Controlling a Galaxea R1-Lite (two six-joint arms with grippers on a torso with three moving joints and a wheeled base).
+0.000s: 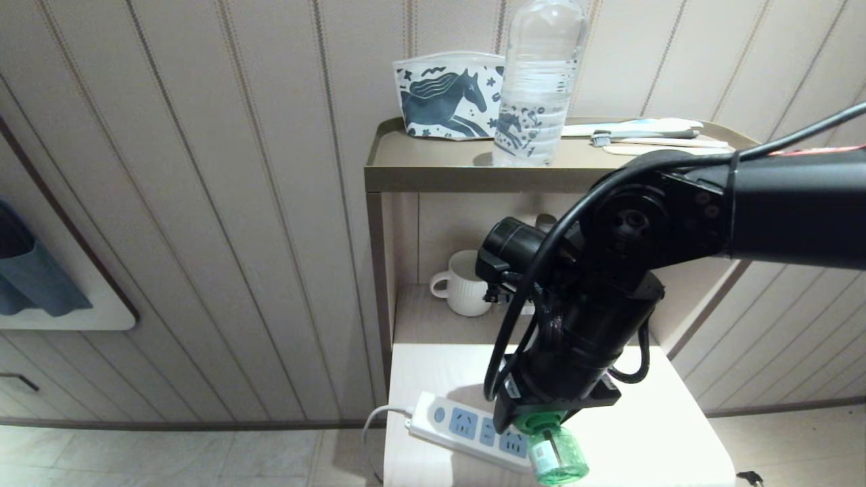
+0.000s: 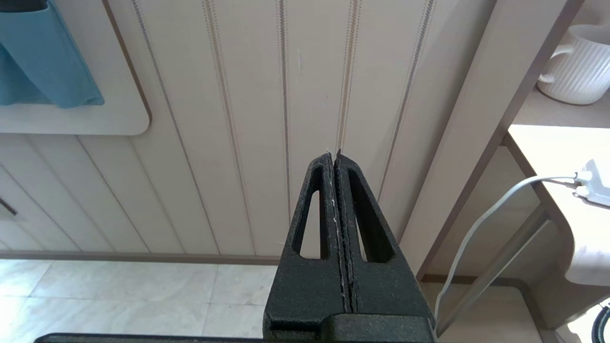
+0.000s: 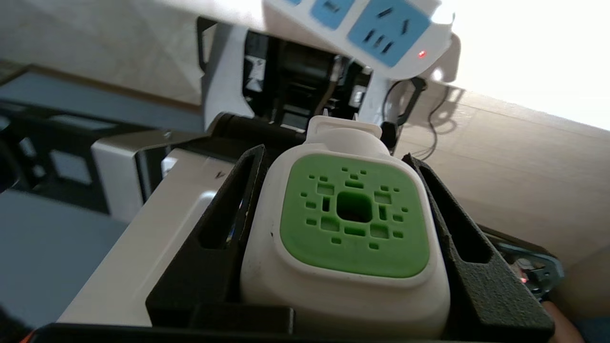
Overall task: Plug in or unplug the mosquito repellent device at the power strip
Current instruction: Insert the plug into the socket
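The left gripper [image 2: 336,157] is parked off to the side before the panelled wall, its fingers [image 2: 319,209] pressed together on nothing. On the top shelf [image 1: 433,172] a horse-print pouch [image 1: 446,95] sits beside a clear water bottle [image 1: 538,81]; a white mug [image 1: 463,284] stands on the shelf below. The power strip [image 1: 467,429] lies on the white tabletop [image 1: 663,433]. The right gripper [image 3: 343,224] clamps the mosquito repellent device [image 3: 348,238] between its fingers [image 3: 224,228], held clear of the strip at its near end, green bottle hanging down.

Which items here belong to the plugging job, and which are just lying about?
In the job:
- mosquito repellent device, gripped in the right gripper
- power strip

Lying about:
- water bottle
- horse-print pouch
- white mug
- toothbrushes
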